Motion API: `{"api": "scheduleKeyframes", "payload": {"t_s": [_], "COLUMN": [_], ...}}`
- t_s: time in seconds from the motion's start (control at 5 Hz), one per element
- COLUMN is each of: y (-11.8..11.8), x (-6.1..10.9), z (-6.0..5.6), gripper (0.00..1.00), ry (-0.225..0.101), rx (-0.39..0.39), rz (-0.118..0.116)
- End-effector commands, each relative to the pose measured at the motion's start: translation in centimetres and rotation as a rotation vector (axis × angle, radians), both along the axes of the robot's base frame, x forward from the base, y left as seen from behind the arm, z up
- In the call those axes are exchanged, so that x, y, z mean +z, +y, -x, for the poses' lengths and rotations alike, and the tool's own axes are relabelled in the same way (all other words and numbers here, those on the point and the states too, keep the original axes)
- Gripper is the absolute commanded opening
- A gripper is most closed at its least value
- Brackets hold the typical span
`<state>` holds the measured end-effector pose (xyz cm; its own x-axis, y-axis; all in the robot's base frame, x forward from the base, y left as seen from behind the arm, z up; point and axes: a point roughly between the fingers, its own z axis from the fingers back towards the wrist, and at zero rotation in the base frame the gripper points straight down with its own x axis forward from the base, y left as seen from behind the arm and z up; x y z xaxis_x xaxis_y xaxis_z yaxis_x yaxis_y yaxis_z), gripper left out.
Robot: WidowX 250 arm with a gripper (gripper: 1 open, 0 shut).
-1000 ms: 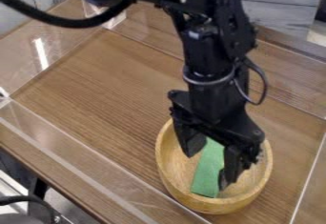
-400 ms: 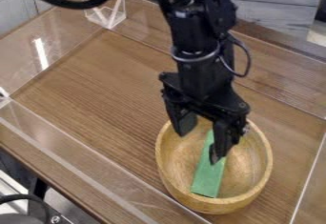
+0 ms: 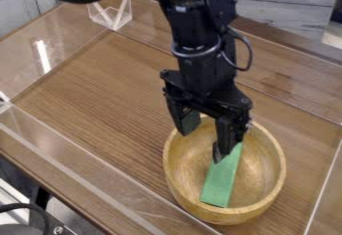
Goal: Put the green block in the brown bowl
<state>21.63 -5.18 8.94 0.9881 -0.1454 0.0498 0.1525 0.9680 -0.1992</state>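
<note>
We see the block [image 3: 223, 180] lying inside the bowl [image 3: 183, 185], a flat green bar resting on the bowl's inner surface. It runs lengthwise from near the bowl's middle down toward the rim closest to us, its upper end partly behind one of the gripper's fingers. Nothing grips it.

The bowl is round, light-brown wood with a thick rim, and it sits on the table [image 3: 94, 99] toward the lower right of the view.

Above the bowl's far side we find the gripper [image 3: 209, 136], black and pointing almost straight down. Its jaws stand wide apart and hold nothing. One finger hangs over the bowl's far rim on the left; the other reaches down in front of the block's upper end, and we cannot tell whether its tip touches the block. The arm [image 3: 197, 24] rises from it toward the top of the view.

The table is brown wood-grain with clear walls [image 3: 54, 39] along its edges. A small clear stand [image 3: 112, 11] sits at the back.
</note>
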Motion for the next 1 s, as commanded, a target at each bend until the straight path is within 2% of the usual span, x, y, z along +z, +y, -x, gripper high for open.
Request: {"api": "scheduleKeyframes", "payload": {"t_s": [0.0, 0.8], "y": [0.5, 1.8], "x": [1.0, -0.2], "z": [-1.3, -2.3], "gripper": [1.00, 1.00], "ry": [-0.049, -0.050], "rx": [0.012, 0.051], "rz": [0.008, 0.016]}}
